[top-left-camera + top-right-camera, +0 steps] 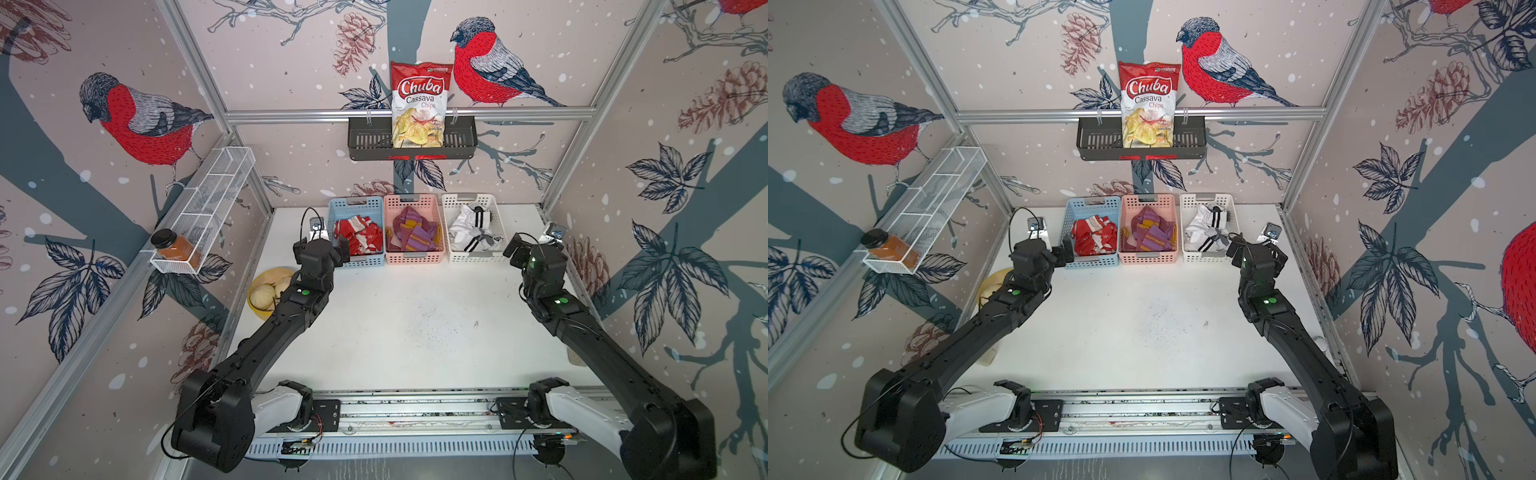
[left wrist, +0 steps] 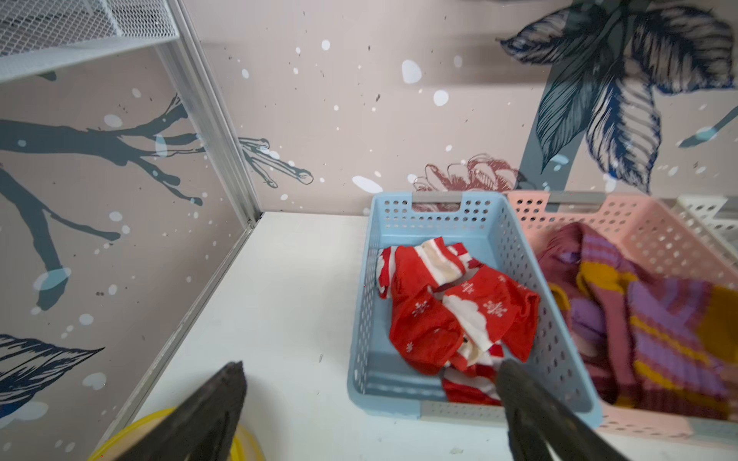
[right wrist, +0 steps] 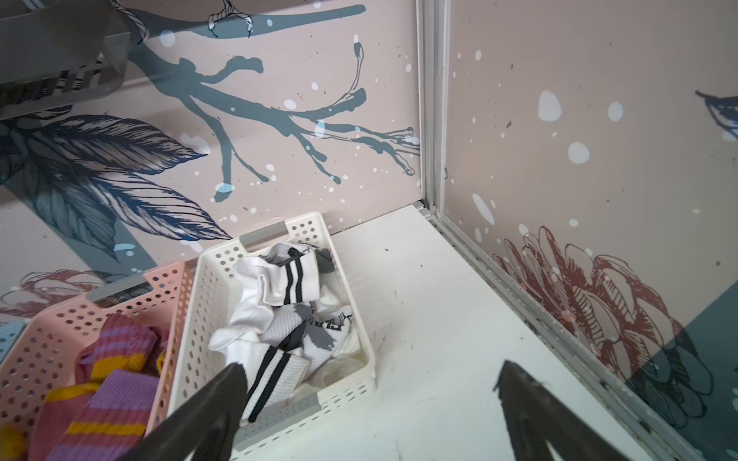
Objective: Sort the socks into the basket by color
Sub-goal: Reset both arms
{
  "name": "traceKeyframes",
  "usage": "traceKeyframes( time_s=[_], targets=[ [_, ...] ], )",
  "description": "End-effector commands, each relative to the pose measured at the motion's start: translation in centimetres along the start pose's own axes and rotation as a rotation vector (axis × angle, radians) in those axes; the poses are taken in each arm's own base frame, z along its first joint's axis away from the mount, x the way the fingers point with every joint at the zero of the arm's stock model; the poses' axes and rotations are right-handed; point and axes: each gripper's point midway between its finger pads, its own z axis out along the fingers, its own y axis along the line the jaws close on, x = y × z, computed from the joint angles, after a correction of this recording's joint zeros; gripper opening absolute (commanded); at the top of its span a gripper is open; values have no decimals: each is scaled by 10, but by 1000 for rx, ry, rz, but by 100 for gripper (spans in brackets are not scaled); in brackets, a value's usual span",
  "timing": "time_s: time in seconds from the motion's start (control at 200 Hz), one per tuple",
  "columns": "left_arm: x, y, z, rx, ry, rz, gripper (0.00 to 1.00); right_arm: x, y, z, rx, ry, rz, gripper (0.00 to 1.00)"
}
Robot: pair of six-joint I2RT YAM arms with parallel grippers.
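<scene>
In both top views we see three perforated baskets standing side by side at the far edge of the white table (image 1: 415, 324). The blue basket (image 1: 355, 205) holds the red-and-white Christmas socks (image 1: 361, 237), the pink basket (image 1: 409, 203) holds the purple-and-mustard socks (image 1: 411, 235), and the white basket (image 1: 467, 201) holds the white socks with black stripes (image 1: 471, 232). The left gripper (image 1: 322, 247) hangs at the near left corner of the blue basket. The right gripper (image 1: 534, 245) hangs just beside the near right corner of the white basket. A yellow bowl (image 1: 266, 286) sits at the table's left edge.

In the left wrist view the jaws stand wide apart and carry nothing. One finger (image 2: 207, 407) is above the yellow bowl, the other above the blue basket's near rim. The Christmas socks lie heaped inside this basket.

In the right wrist view the jaws are also spread and empty. One finger (image 3: 207, 403) covers the white basket's near corner, the other is over bare table. The striped socks lie crumpled inside, and one cuff reaches the near rim.
</scene>
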Motion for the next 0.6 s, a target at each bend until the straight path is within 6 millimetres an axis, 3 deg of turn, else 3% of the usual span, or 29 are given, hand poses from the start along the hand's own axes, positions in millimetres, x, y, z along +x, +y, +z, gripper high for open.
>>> traceKeyframes(
  time_s=[0.0, 0.175, 0.285, 0.595],
  targets=[
    [-16, 15, -7, -56, -187, 17, 98, 1, -10, 8, 72, -22, -54, 100],
    [27, 33, 3, -86, -157, 9, 98, 38, -12, 25, 50, 36, -53, 100],
    [41, 43, 8, -87, -148, 3, 98, 55, -14, 29, 9, 47, -22, 100],
    [72, 78, 9, -71, -178, -121, 98, 75, -17, 19, -84, -55, -41, 100]
  ],
)
